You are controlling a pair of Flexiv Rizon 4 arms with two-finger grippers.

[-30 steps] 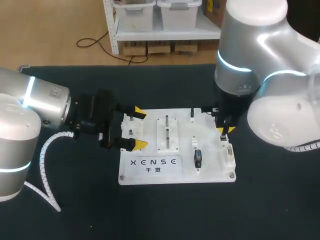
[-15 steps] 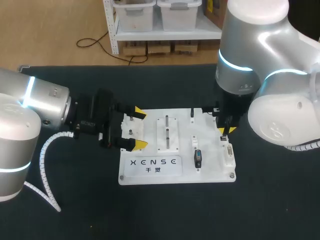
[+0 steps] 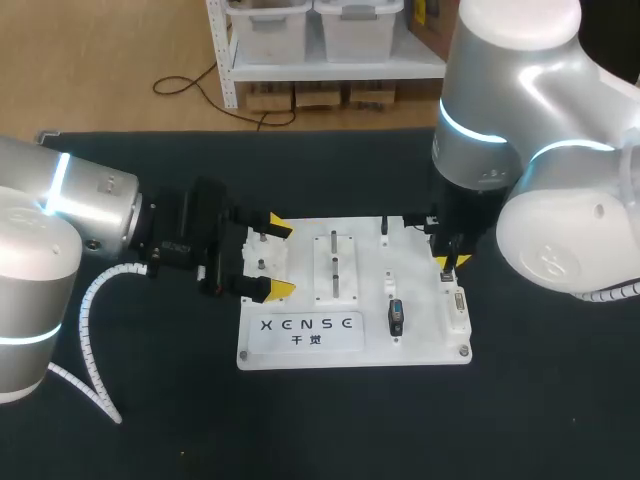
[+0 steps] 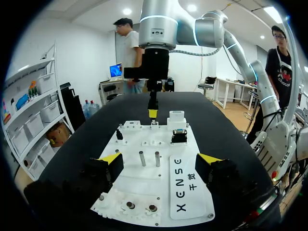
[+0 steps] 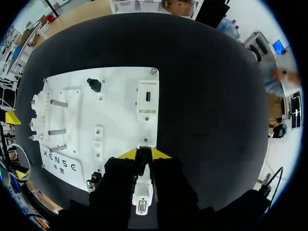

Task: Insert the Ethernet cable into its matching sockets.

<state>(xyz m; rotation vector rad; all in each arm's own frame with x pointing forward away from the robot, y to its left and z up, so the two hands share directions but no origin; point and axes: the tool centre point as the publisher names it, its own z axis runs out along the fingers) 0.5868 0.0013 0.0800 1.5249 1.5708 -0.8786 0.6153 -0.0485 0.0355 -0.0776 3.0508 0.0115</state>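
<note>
A white socket board (image 3: 420, 342) lies mid-table. My right gripper (image 3: 447, 263) points down at the board's right edge, shut on a small dark Ethernet plug (image 5: 143, 158) held between its yellow tips. Just ahead of it stands a white socket block (image 5: 147, 98), and under the wrist sits a white connector block (image 5: 142, 195). From the left wrist, the right gripper (image 4: 153, 112) hangs right over a small white socket (image 4: 154, 126). My left gripper (image 3: 278, 257) is open, one finger on either side of the board's left end (image 4: 159, 192), touching nothing.
The board also carries upright metal pegs (image 3: 334, 265), a small black plug (image 3: 385, 229) at the back and a black-and-blue connector (image 3: 397, 317) near the front. Black table cloth surrounds the board. My left arm's white cable spiral (image 3: 88, 330) lies at the left.
The right arm has shifted very slightly; its gripper stays over the same spot on the board. The left arm has not moved.
</note>
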